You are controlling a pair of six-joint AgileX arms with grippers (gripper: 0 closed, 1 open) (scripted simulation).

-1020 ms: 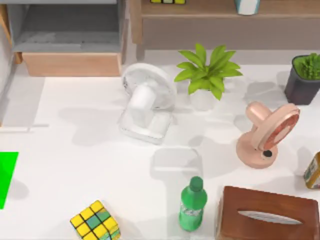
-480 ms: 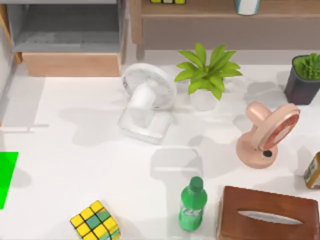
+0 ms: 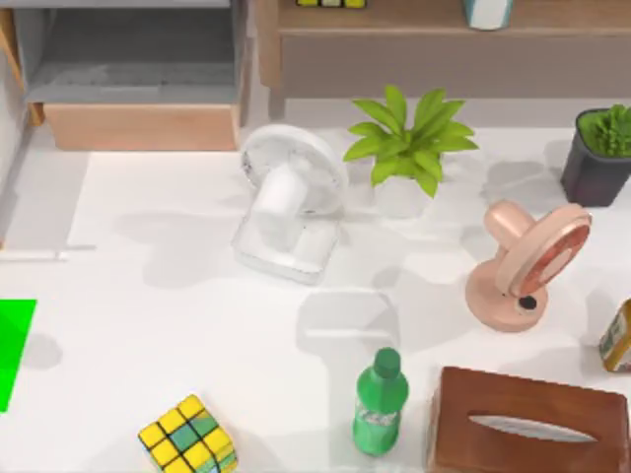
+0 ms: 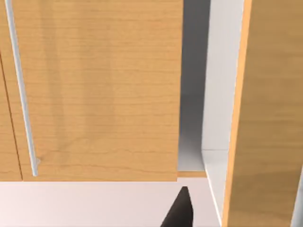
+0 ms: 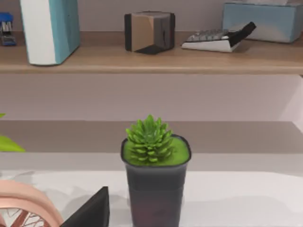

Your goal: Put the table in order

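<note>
The big white bench (image 3: pixel 148 325) spreads across the top view, with a grey cabinet (image 3: pixel 138 69) and a wooden shelf (image 3: pixel 434 30) along its far edge. On the bench stand a white fan (image 3: pixel 288 212), a leafy plant (image 3: pixel 409 148), a pink fan (image 3: pixel 523 261), a green bottle (image 3: pixel 381 404), a brown tissue box (image 3: pixel 527 424), a colour cube (image 3: pixel 187 436) and a little plant in a dark pot (image 3: pixel 601 153). A bright green patch (image 3: pixel 15 345) sits at the left edge.

The left wrist view shows one dark fingertip (image 4: pixel 180 213) of the left pincer, with a wooden door (image 4: pixel 94 90) close in front of it and a narrow gap beside the door. I cannot tell if this pincer is open or closed.

The right wrist view shows one dark fingertip (image 5: pixel 92 210) of the right pincer low down — the dark pot (image 5: pixel 154 189) stands just beside it and the pink fan (image 5: pixel 23 205) on its other side. Beyond them, the shelf (image 5: pixel 151 59) carries a blue-and-white box (image 5: pixel 49 28), a brown cube (image 5: pixel 149 30) and a calculator (image 5: pixel 213 40). I cannot tell this pincer's opening either.
</note>
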